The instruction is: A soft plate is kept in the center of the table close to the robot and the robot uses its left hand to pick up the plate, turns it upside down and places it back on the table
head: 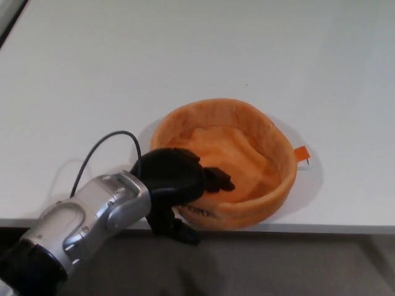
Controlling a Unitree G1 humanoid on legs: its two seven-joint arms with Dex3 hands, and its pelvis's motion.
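The soft orange plate (pixel 247 154) is a shallow padded bowl sitting upright near the table's front edge, with dark lettering on its near wall. My left hand (pixel 176 182) is at the plate's near-left rim. Its fingers (pixel 216 182) reach over the rim into the plate, and the thumb (pixel 179 231) lies outside below the wall, by the table edge. The hand is open around that piece of wall. The plate rests on the table. My right hand does not show.
The white table (pixel 185 55) stretches far behind and to both sides of the plate. A small orange tag (pixel 300 154) sticks out on the plate's right side. The table's front edge (pixel 321 227) runs just below the plate, with dark floor beyond. A black cable (pixel 105 148) loops over my left wrist.
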